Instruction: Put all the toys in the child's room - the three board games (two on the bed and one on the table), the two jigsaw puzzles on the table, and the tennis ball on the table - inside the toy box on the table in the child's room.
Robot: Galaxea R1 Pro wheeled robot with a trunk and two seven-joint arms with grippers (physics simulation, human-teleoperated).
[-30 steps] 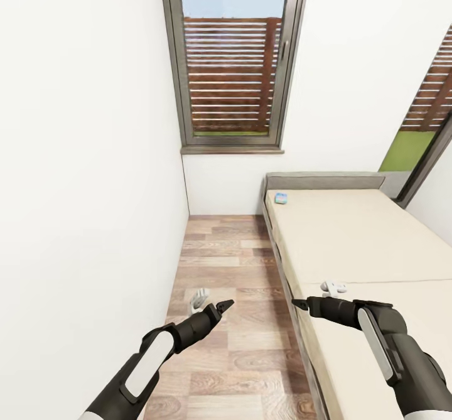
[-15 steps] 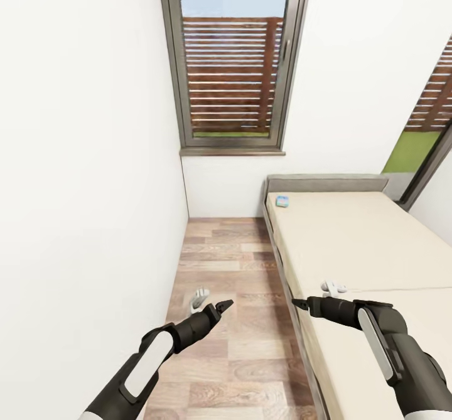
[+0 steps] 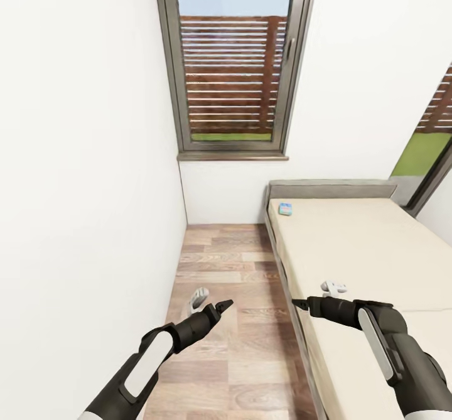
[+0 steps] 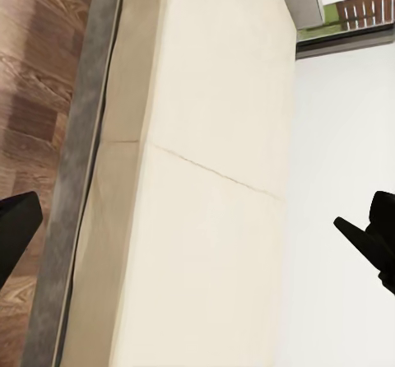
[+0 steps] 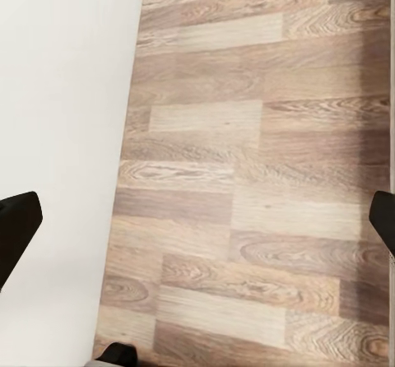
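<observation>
White wall [image 3: 81,156] filled the left of the head view, running back to a tall dark-framed window [image 3: 232,62] with brown slatted fencing behind the glass. Below it a strip of wood-plank floor [image 3: 232,319] ran between the wall and the bed. The robot's left gripper [image 3: 220,309], black and pointed, hung above those planks; from the head camera its tips looked close together, but in the left wrist view the two dark fingers [image 4: 370,239] sat far apart at opposite edges, with nothing between them, so the jaws stood spread and empty. Across a gap, the right gripper [image 3: 300,304] hung over the near edge of the long low bed with plain beige mattress [image 3: 351,244] and grey headboard [image 3: 329,189]; in the right wrist view its fingers [image 5: 16,227] likewise sat wide apart over bare planks, holding nothing. One small flat blue board game box [image 3: 285,208] lay on the mattress at its far left corner, just beside the headboard and well apart from both grippers. At the far right edge, part of a second window [image 3: 433,150] showed green grass outside.
</observation>
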